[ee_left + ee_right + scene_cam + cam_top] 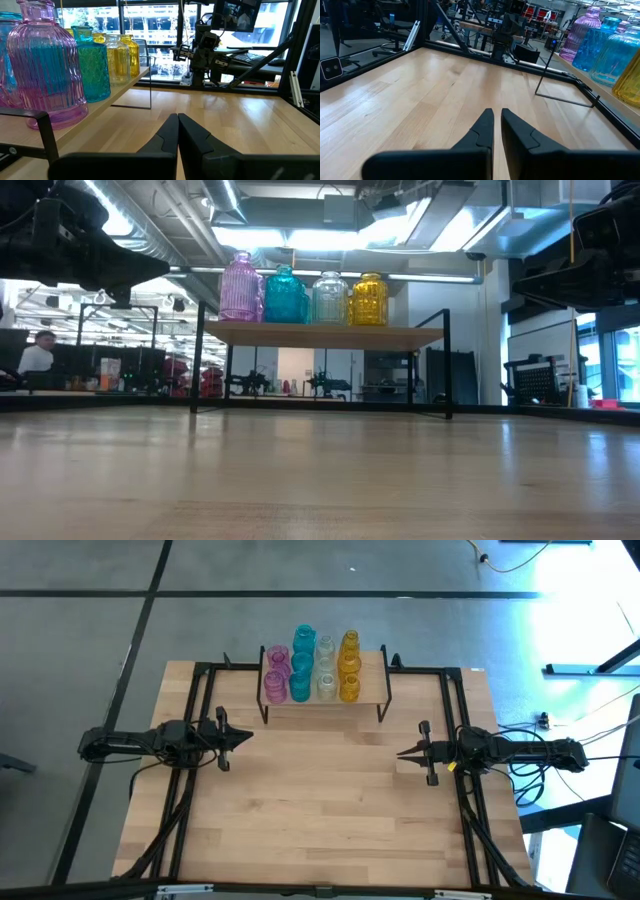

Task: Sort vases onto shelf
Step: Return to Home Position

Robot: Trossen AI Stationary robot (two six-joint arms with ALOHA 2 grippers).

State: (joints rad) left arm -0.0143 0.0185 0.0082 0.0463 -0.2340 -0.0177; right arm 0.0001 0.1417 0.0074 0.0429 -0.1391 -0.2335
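- Small translucent glass vases in pink, teal, clear, amber: packed in rows on raised light-wood shelf; exact count can't be told from above; low view shows front row only, rest hidden behind
- Pink ribbed vase: cut off by left wrist pic's edge
- Person in room behind: tiny, partly hidden

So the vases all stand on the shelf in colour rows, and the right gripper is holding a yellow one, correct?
Not quite. The right gripper is shut on nothing, as the right wrist view shows. The vases do stand on the shelf in colour rows.
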